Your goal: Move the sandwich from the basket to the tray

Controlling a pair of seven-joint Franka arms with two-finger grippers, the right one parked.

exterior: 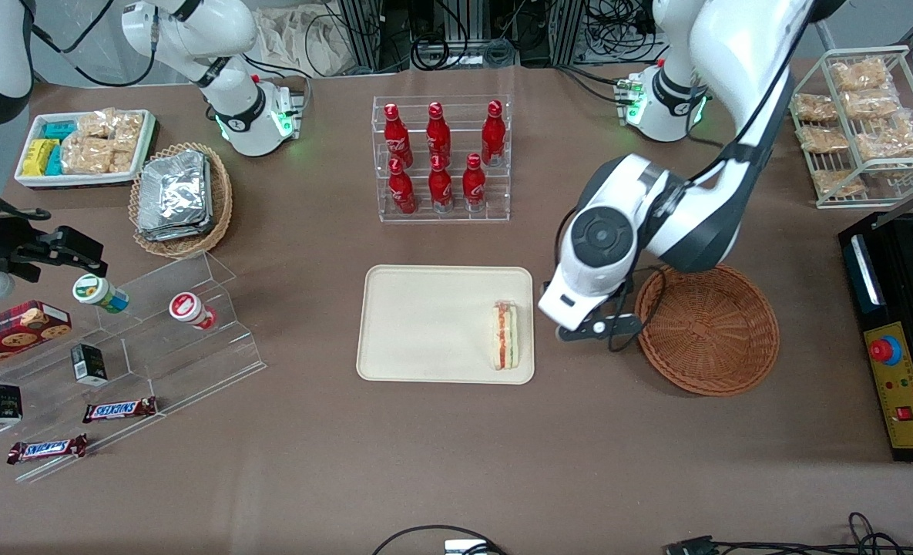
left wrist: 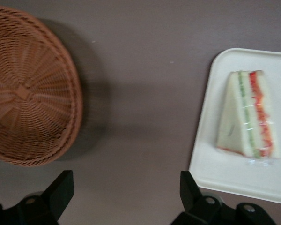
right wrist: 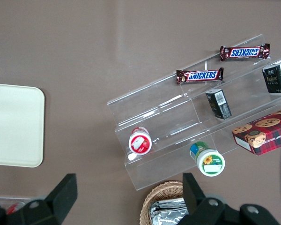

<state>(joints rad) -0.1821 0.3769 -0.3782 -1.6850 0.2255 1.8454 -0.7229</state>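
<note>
Fingers (left wrist: 61,190) of the gripper (left wrist: 124,194) are spread wide and hold nothing; between their two dark tips only bare brown surface (left wrist: 140,93) shows. Seen from the front, the gripper (exterior: 591,327) hangs above the strip of surface (exterior: 456,462) that separates the tray (exterior: 425,324) from the basket (exterior: 733,339).

Sandwich (exterior: 505,335): lying on the tray, at the tray's end nearest the fingers, close to the rim. In the wrist view the sandwich (left wrist: 248,115) is a pale triangular wedge in clear wrap, with its green and orange-red filling layers facing up; it lies to one side of the fingers, apart from them.

Tray (left wrist: 210,159): cream, with rounded corners and a low rim; nothing but the sandwich lies on it.

Basket (left wrist: 28,93): reddish-brown wicker, round and shallow, with nothing inside it. It lies to the side of the fingers away from the tray, near them but not touching.

Rack of red bottles (exterior: 441,154): farther from the front camera than the tray, well apart from the fingers.
</note>
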